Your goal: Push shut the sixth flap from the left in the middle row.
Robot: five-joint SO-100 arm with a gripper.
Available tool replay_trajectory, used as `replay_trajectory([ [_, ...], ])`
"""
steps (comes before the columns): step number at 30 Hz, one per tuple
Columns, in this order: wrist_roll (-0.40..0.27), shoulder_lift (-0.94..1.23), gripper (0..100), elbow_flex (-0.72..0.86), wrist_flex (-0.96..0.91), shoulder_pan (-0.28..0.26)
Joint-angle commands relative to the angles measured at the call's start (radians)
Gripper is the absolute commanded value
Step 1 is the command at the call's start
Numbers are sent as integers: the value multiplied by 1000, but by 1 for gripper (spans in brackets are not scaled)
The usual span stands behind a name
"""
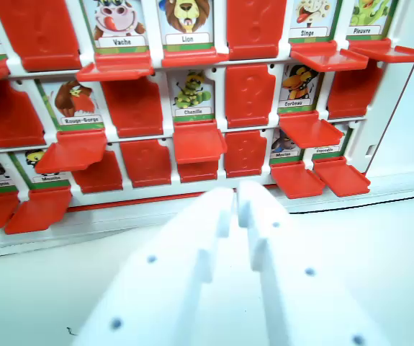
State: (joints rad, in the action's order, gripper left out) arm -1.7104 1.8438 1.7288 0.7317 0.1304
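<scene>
A white game board (401, 108) stands ahead with three rows of red flaps. In the middle row, the flap under the "Corbeau" picture (298, 85) lies flat and forward (309, 131), leaving the picture showing. To its left an upright red flap (248, 94) covers its picture. Further left, the "Chenille" flap (198, 140) lies down. My white gripper (237, 198) fills the lower centre with its fingers pressed together and nothing held. Its tips sit in front of the bottom row, below and left of the Corbeau flap, and they hide part of the board's base.
The bottom row's lowered Mouton flap (297, 180) and Crocodile flap (342, 176) jut out just right of my fingertips. More lowered flaps stick out in the top row (327, 58) and at the lower left (37, 209). The board rests on a white tabletop (394, 245).
</scene>
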Motion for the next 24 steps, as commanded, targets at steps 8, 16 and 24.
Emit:
replay_trajectory([
  [8, 29, 275, 0, -40, 140, -120],
  [16, 11, 377, 0, -35, 209, -117],
  [24, 23, 397, 0, -77, 245, -112],
])
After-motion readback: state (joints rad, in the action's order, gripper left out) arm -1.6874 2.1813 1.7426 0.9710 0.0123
